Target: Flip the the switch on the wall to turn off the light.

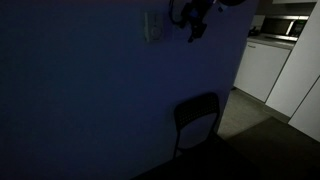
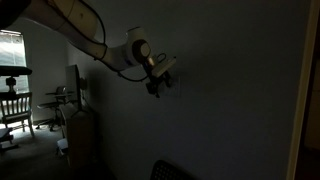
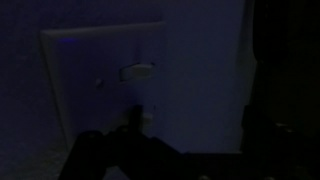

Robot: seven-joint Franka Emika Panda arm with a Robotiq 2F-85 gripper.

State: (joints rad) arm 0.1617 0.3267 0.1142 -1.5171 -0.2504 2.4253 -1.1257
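Note:
The room is dark. The switch [image 1: 153, 27] is a small pale plate high on the wall [image 1: 100, 95]. In the wrist view the plate [image 3: 95, 85] fills the left half, with two tiny toggles [image 3: 137, 71], one above the other, toward its right side. My gripper [image 1: 192, 24] hangs close to the wall just beside the plate. In an exterior view the gripper [image 2: 160, 80] reaches to the wall from the arm at the upper left and hides the switch. In the wrist view the gripper [image 3: 197, 125] shows as two dark fingers set wide apart, open and empty, one fingertip just below the upper toggle.
A dark chair [image 1: 197, 120] stands against the wall below the switch. The wall ends at a corner to the right, with white kitchen cabinets [image 1: 262, 68] beyond. A wooden chair [image 2: 12, 105] and a window stand in the far room.

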